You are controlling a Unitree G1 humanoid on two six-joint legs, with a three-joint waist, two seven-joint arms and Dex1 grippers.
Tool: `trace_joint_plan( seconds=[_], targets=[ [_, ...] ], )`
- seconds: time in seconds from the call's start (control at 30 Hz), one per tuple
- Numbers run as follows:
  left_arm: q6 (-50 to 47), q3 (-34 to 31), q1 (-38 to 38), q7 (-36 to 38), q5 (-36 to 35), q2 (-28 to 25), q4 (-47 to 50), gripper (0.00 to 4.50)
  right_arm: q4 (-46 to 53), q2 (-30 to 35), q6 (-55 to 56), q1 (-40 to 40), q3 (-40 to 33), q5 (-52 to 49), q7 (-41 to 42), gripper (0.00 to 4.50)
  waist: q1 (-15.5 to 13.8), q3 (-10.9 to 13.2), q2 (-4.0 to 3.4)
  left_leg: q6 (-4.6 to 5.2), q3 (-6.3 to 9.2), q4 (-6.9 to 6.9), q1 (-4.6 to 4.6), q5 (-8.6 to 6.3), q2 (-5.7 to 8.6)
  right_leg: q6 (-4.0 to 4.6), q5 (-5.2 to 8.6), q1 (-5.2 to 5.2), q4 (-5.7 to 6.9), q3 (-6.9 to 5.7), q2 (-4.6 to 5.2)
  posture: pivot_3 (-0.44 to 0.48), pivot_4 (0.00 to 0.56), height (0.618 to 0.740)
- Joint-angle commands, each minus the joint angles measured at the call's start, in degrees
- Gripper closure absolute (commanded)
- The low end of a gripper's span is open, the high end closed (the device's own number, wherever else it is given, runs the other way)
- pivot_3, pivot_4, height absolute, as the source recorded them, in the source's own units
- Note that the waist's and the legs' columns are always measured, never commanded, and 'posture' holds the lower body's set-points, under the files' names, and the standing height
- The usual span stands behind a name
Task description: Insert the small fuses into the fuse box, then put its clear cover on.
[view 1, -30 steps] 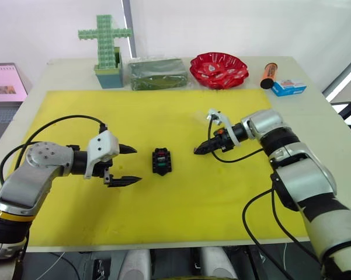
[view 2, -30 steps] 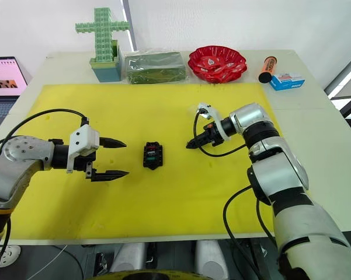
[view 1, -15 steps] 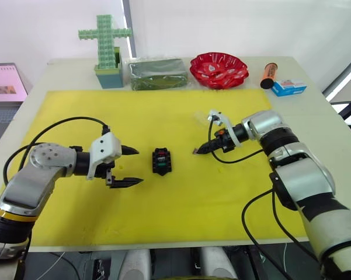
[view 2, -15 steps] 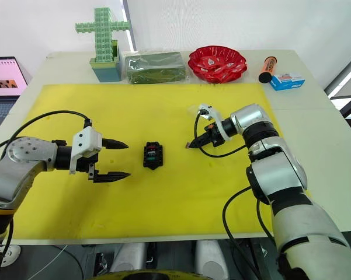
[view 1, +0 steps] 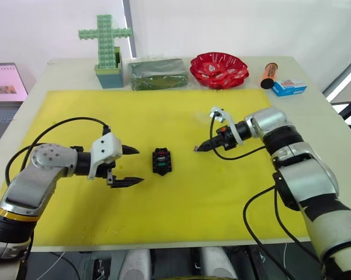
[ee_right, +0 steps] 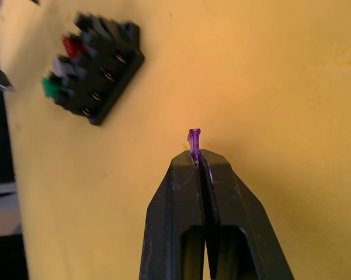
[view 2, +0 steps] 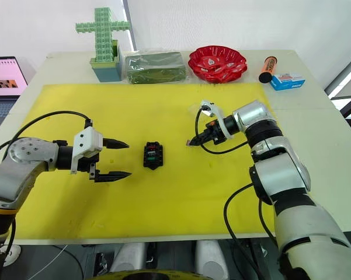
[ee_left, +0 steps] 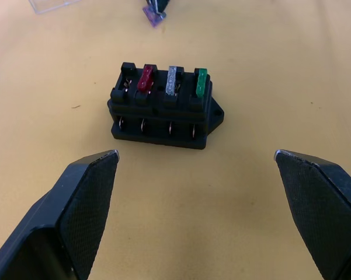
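The black fuse box (view 1: 162, 161) lies mid-mat with a red, a grey and a green fuse (ee_left: 201, 83) standing in its slots; one end slot (ee_left: 127, 74) is empty. My right gripper (ee_right: 200, 156) is shut on a small mauve fuse (ee_right: 194, 140), held just above the yellow mat a short way to the right of the box (ee_right: 96, 70). My left gripper (view 1: 138, 166) stands open to the left of the box, fingers pointing at it, nothing between them. An edge of the clear cover (ee_left: 49, 4) lies on the mat beyond the box.
Along the table's back edge stand a green block cross (view 1: 107, 49), a dark green packet (view 1: 157, 73), a red bowl (view 1: 219, 69), an orange tube (view 1: 268, 74) and a blue box (view 1: 288, 87). A laptop (view 1: 6, 87) sits at the far left. The yellow mat (view 1: 181, 216) covers most of the table.
My right gripper has closed on the mauve fuse, holding it in its tips. My left gripper has stayed open in the same place.
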State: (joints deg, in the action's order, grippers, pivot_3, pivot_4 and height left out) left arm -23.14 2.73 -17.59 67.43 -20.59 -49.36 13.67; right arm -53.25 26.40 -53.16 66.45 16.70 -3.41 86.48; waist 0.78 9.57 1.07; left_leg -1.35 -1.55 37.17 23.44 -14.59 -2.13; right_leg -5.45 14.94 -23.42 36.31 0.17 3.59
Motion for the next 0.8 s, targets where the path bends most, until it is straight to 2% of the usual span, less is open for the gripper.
trace_joint_plan(
  seconds=[0.03, 0.2, 0.37, 0.5, 0.57, 0.8],
  targets=[
    [1.11, -0.29, -0.24, -0.15, 0.12, 0.07, 0.5, 0.0, 5.31, 1.51, -5.83, -1.44, -2.32, -2.7, -1.45, 4.5, -0.02, 0.0, 0.0, 0.0, 0.0, 0.0, 0.0, 0.0, 0.0, 0.0, 0.0, 0.0, 0.0, 0.0, 0.0, 0.0, 0.15, 0.74],
    [1.17, -0.37, 0.26, -0.25, 0.29, 0.05, 0.9, 0.0, 20.36, 3.78, -19.1, -7.43, -5.95, -8.08, -6.67, 4.5, -0.11, 0.0, 0.0, 0.0, 0.0, 0.01, 0.01, 0.0, 0.01, 0.0, 0.0, 0.0, 0.0, 0.0, 0.02, 0.0, 0.15, 0.74],
    [1.15, -0.83, 1.24, -0.53, 0.09, -0.03, 1.58, 0.0, 41.53, 0.73, -38.1, -15.62, -19.84, -12.46, -21.08, 4.5, -0.13, 0.0, 0.0, 0.0, 0.03, -0.02, 0.01, 0.0, 0.0, 0.0, 0.0, 0.0, 0.0, 0.0, 0.01, 0.0, 0.15, 0.74],
    [1.44, -0.85, 1.63, -0.74, 0.02, 0.21, 1.77, 0.0, 50.48, -2.13, -39.34, -20.8, -27.42, -18.96, -32.63, 4.5, -0.12, 0.0, 0.0, 0.0, 0.04, -0.02, 0.01, 0.0, 0.0, 0.0, 0.0, 0.0, 0.01, 0.0, 0.01, 0.0, 0.15, 0.74],
    [2.03, -0.63, 1.26, -0.7, 0.21, 0.5, 1.39, 0.0, 53.51, -5.11, -39.34, -22.94, -32.46, -23.55, -40.84, 4.5, -0.19, -0.01, 0.01, 0.0, 0.04, -0.02, 0.01, 0.0, 0.01, 0.0, 0.0, 0.02, 0.0, -0.01, 0.02, 0.0, 0.15, 0.74],
    [3.13, -0.12, -0.53, -0.27, 0.39, 1.14, 0.2, 0.0, 67.37, -14.59, -39.34, -34.48, -42.28, -44.57, -71.2, 4.5, -0.04, -0.02, 0.02, 0.0, 0.08, -0.06, 0.01, 0.0, 0.0, 0.0, 0.0, 0.04, -0.02, 0.01, 0.01, 0.0, 0.15, 0.74]
  ],
)
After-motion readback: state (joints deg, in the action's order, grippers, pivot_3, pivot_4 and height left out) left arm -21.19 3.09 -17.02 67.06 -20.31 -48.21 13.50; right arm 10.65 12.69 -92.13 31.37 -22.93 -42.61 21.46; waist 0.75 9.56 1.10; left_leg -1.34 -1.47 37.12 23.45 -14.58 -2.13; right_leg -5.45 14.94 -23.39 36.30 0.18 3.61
